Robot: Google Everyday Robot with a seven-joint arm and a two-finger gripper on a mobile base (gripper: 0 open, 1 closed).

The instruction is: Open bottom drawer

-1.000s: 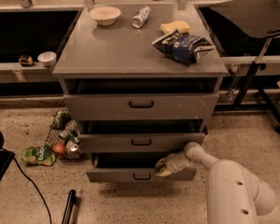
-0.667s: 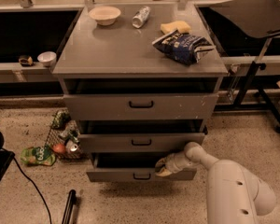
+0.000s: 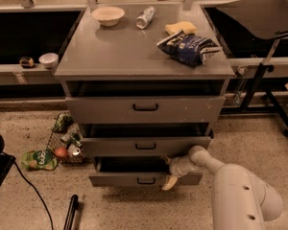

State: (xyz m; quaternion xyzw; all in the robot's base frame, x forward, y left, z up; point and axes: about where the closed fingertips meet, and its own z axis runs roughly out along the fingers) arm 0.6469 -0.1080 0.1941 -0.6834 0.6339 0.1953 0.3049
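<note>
The grey cabinet (image 3: 110, 56) has three drawer fronts. The bottom drawer (image 3: 117, 178), the slimmest one with a small black loop handle (image 3: 146, 180), stands pulled out a little, with a dark gap above its front. My gripper (image 3: 170, 172) is at the top edge of that drawer front, just right of the handle. The white arm (image 3: 240, 195) reaches in from the lower right. The middle drawer (image 3: 115, 146) and the top drawer (image 3: 101, 109) also stand slightly out.
On the cabinet top lie a bowl (image 3: 108, 15), a can (image 3: 145, 17), a yellow sponge (image 3: 180, 28) and a blue chip bag (image 3: 189, 46). A wire basket with litter (image 3: 65, 143) and a green bag (image 3: 38, 159) lie on the floor at left. A black stand (image 3: 259, 80) is at right.
</note>
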